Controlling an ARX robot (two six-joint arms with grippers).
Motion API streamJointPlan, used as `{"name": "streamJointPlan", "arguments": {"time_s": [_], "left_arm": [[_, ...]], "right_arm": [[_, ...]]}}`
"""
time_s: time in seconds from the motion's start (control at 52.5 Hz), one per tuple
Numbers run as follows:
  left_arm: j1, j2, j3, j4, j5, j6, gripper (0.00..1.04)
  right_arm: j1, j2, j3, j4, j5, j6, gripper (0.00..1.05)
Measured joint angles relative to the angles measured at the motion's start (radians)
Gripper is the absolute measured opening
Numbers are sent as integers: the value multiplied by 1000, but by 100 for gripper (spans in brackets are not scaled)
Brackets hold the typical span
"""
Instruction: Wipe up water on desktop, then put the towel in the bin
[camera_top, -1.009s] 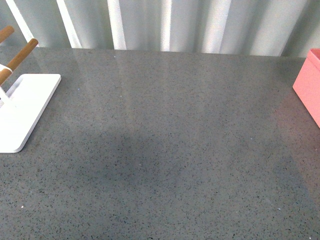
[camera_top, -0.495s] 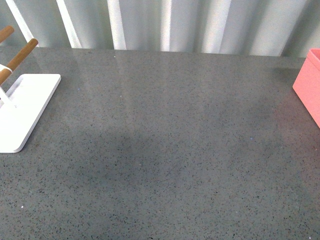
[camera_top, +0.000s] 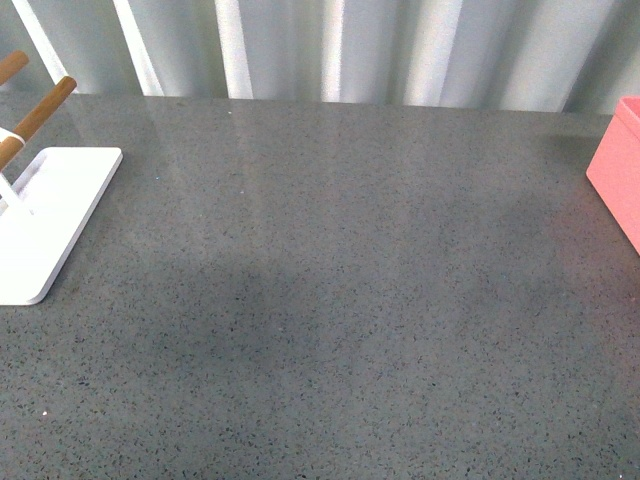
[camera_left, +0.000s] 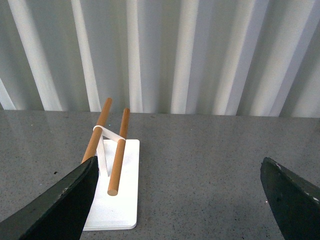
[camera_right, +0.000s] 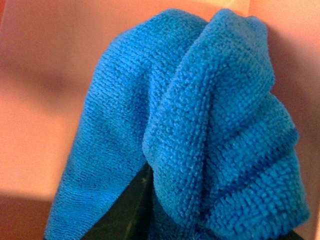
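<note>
Speckled grey desktop (camera_top: 330, 300) before corrugated wall (camera_top: 330, 45); left jaws spread, right jaws opening to release towel (camera_right: 200, 135)

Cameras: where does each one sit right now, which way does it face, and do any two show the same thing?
Front view: on the body, looking across the desktop; no arm shows; bin at right edge.
Left wrist view: behind the open left gripper, facing the white stand and wall.
Right wrist view: close on the towel against pink surfaces, probably the bin; a dark finger shows.
Shared: front and left wrist views both show the white stand and desktop.
</note>
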Motion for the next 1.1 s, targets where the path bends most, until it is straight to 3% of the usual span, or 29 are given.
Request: {"name": "streamJointPlan", "arguments": {"time_s": [0.209, 0.381, 0.723, 0.933, 1.104], "left_arm": [[0, 0, 0, 0, 0, 0, 98], [0, 0, 0, 0, 0, 0, 98], [0, 0, 0, 0, 0, 0, 98], [0, 0, 0, 0, 0, 0, 98], [0, 0, 0, 0, 0, 0, 98]], "right_arm": [[-10, 0, 27, -3, -3, -4, 65], [-2, -27, 51, -33, -77, 121, 99], [4, -44, 57, -28, -77, 189, 98], [35, -188, 17, 27, -180, 247, 98], [134, -475, -80, 130, -315, 338, 98]]}}
